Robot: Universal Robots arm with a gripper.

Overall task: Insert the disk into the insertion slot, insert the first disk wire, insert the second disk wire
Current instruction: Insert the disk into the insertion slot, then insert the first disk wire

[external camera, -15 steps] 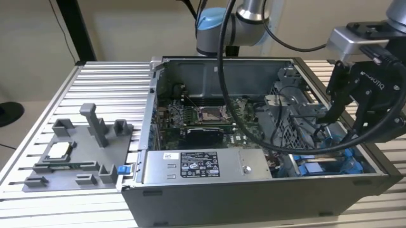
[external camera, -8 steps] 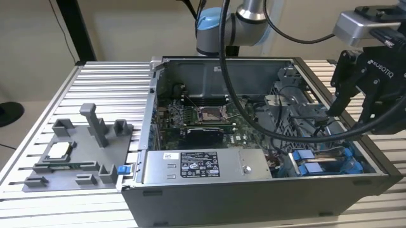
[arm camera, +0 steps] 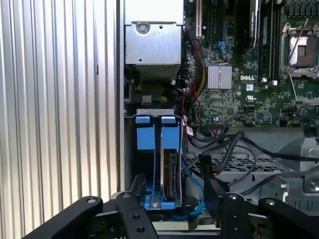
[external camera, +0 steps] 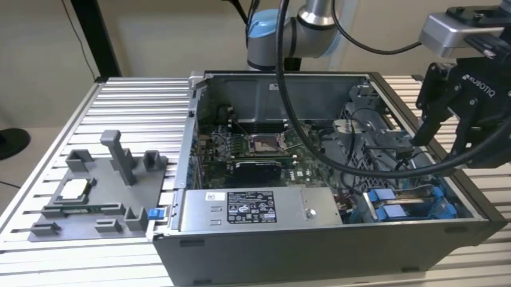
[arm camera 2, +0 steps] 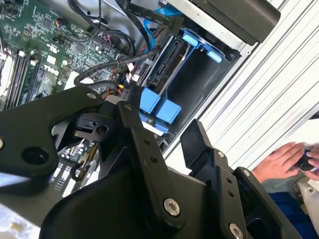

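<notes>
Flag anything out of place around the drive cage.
Nothing looks damaged or askew; the disk sits straight in the insertion slot. One oddity: a person's hand lies just past the table edge, well away from the open gripper.

The tabletop (external camera: 136, 95) is built of ribbed silver aluminium slats laid side by side with dark grooves between them. The same slats (arm camera: 55, 99) show in the first wrist view and, lit almost to white, in the second wrist view (arm camera 2: 279, 89). Beyond its far edge stands a plain cream wall (external camera: 167, 36), with a black upright post (external camera: 94, 36) at the far corner on the exterior view's left. Off that side edge lies a pale floor (external camera: 20, 170) with a dark round shape (external camera: 9, 143) on it. The light is soft and even.
</notes>
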